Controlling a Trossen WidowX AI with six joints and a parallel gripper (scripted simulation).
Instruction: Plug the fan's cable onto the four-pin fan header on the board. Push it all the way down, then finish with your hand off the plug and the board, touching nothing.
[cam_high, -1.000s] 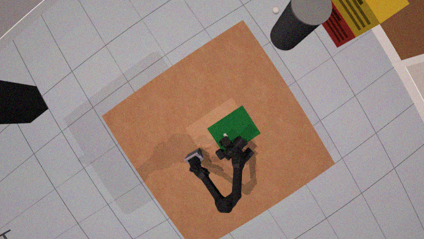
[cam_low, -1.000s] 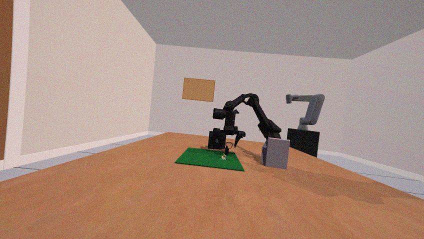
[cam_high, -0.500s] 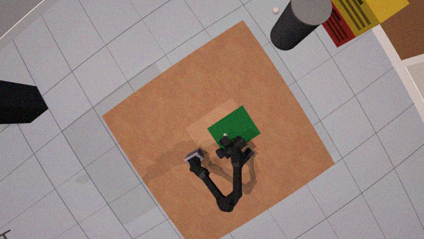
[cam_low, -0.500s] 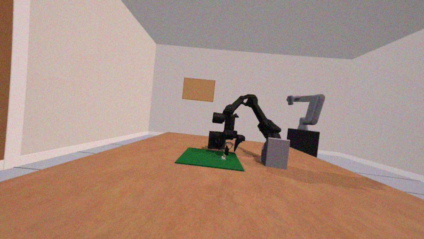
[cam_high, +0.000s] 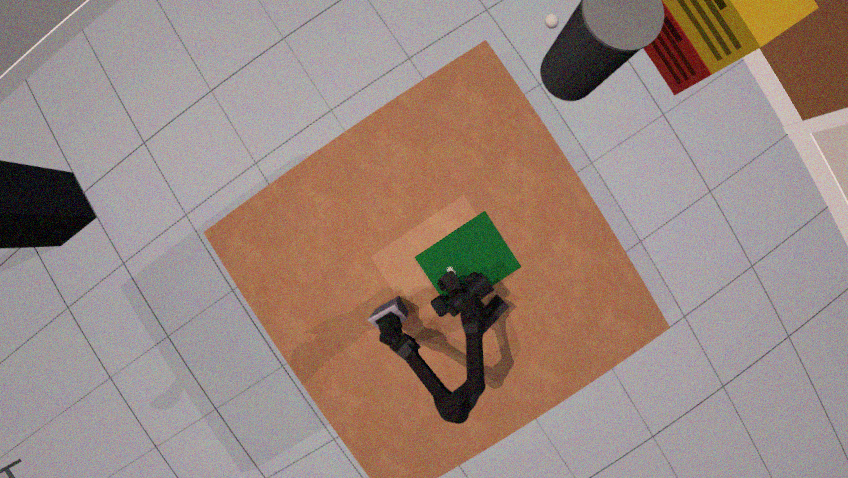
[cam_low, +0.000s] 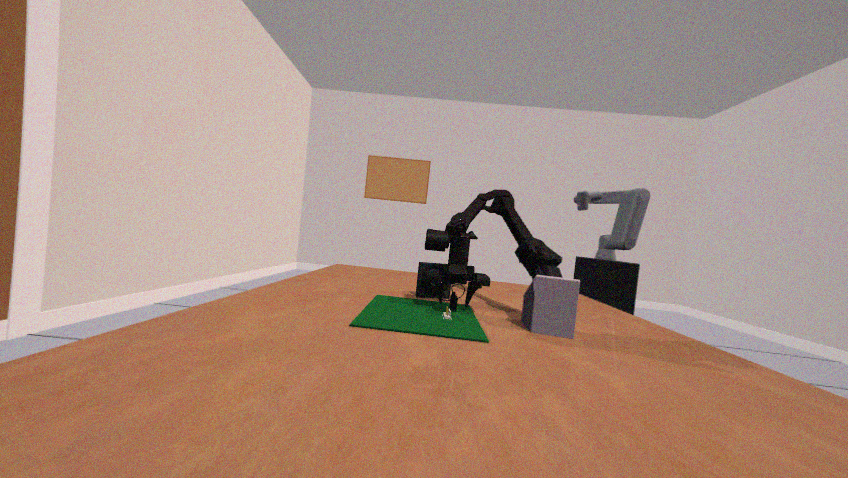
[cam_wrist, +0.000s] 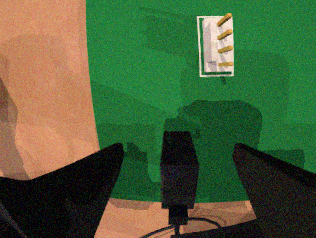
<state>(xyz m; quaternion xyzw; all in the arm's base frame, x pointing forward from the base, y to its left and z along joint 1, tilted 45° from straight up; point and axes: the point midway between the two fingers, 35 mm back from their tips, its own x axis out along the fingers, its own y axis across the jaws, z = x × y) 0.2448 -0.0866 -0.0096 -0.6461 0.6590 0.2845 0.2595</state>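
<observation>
The green board (cam_high: 469, 249) (cam_low: 397, 314) (cam_wrist: 135, 60) lies flat on the table. The white four-pin header (cam_high: 450, 270) (cam_low: 445, 315) (cam_wrist: 210, 47) is on it, its gold pins bare. The black plug (cam_low: 453, 301) (cam_wrist: 179, 172) is off the header, below it in the wrist view, with the black cable (cam_wrist: 172, 220) leaving its lower end. My gripper (cam_low: 455, 305) (cam_wrist: 178, 150) is open, with one finger on each side of the plug and a gap on both sides. The top view hides plug and fingertips under the arm. Whether the plug touches the board is unclear.
The black fan (cam_high: 497, 313) (cam_low: 426, 280) (cam_wrist: 225, 230) stands behind the board, close to the gripper. A grey block (cam_high: 388, 313) (cam_low: 553, 307) stands at the arm's base, beside the board. The wooden table (cam_high: 415, 142) (cam_low: 296, 391) carries all of these.
</observation>
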